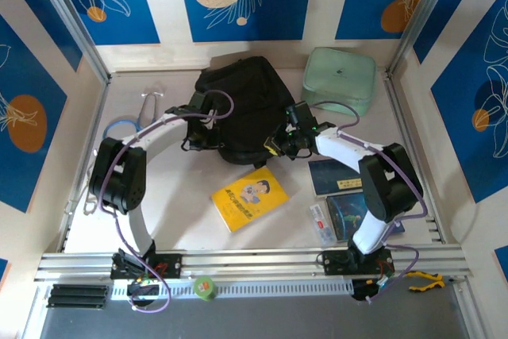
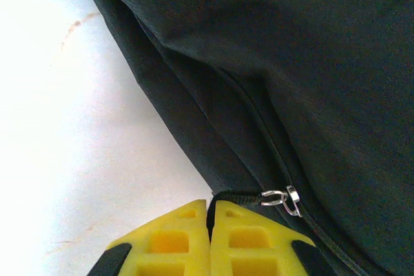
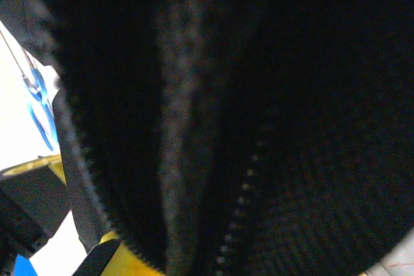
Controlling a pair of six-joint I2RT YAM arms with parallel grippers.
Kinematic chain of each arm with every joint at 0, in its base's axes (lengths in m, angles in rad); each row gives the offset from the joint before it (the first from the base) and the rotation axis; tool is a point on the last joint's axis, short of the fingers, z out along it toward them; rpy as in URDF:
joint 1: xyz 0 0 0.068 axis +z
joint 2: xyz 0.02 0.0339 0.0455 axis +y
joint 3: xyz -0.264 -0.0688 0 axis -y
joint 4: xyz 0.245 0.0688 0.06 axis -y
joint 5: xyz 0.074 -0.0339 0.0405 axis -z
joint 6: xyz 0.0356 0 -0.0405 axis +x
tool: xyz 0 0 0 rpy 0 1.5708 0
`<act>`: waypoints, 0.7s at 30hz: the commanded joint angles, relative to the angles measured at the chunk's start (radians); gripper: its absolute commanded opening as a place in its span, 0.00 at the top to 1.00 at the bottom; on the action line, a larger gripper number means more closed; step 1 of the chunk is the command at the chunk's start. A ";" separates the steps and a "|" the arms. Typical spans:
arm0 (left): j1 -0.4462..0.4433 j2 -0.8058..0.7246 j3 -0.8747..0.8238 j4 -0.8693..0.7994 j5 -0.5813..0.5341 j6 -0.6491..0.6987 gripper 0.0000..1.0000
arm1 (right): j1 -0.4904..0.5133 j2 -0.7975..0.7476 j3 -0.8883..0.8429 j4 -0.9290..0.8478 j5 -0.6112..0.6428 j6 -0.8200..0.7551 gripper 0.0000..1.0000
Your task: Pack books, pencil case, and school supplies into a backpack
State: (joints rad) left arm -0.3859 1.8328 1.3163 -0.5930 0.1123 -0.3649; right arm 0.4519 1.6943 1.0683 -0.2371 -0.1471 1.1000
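The backpack [image 1: 238, 93] is laid at the back of the table [image 1: 182, 220], in the middle. The left gripper [image 1: 198, 136] is set at its left side. In the left wrist view the yellow fingers [image 2: 171, 247] are pressed together, and a black zip pull [image 2: 233, 196] is pinched between them, next to the metal slider [image 2: 288, 200]. The right gripper [image 1: 276, 147] is set at the bag's right side. Its fingers [image 3: 126, 260] are closed tight, and black cloth by the zip teeth [image 3: 242, 192] is held there.

The yellow book [image 1: 250, 198] is laid flat in front of the bag, apart from it. The navy book [image 1: 332, 176] and the blue book [image 1: 345, 210] are laid at the right, partly hidden by the right arm. The pencil case [image 1: 320, 222] is laid just beside the blue book. A mint pouch [image 1: 340, 78] is set at the back right.
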 commanded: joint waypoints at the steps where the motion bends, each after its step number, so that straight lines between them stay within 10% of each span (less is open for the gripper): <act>1: 0.054 0.028 0.007 0.011 -0.038 0.011 1.00 | -0.009 -0.051 -0.016 -0.024 0.001 -0.031 1.00; 19: 0.167 0.070 0.086 -0.007 -0.090 -0.033 1.00 | 0.032 0.007 0.037 -0.022 -0.027 -0.054 1.00; 21: 0.176 0.053 0.071 -0.006 -0.090 -0.035 0.88 | 0.051 0.034 0.057 -0.005 -0.028 -0.037 1.00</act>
State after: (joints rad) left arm -0.2520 1.9110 1.3933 -0.5659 0.1032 -0.3801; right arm 0.4866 1.7008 1.0821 -0.2424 -0.1585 1.0706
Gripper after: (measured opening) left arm 0.084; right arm 0.102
